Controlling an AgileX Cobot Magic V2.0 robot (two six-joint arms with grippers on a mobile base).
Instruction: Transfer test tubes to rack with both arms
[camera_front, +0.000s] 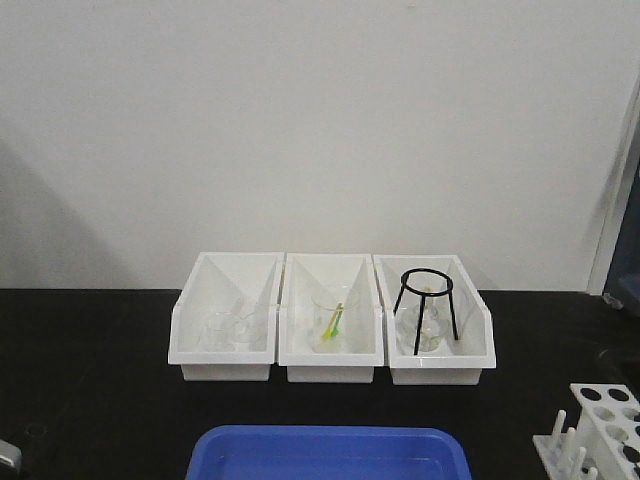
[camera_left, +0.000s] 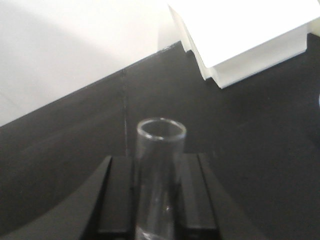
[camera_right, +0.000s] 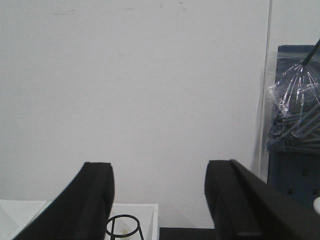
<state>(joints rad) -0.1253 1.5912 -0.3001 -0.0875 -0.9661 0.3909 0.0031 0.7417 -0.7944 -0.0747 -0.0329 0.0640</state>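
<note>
Slim clear glass test tube (camera_left: 160, 150) is in the left gripper (camera_left: 160, 200), black fingers (camera_left: 118, 192) closed onto its sides below the open rim, held above the black tabletop (camera_left: 75, 165). Handling call: light, rigid, smooth thin glass, so slippery and easy to crack. Grip mid-body with modest force, never on the rim, and keep it in line with the hole going in. Further out is the corner of a white rectangular bin (camera_left: 250, 45). Right gripper (camera_right: 159, 205) is wide open, holding nothing, facing the wall above a black wire tripod (camera_right: 122, 227). Small white plastic rack (camera_front: 605, 415) with round holes stands at the front right of the table, near a blue plastic tray (camera_front: 330, 450)
</note>
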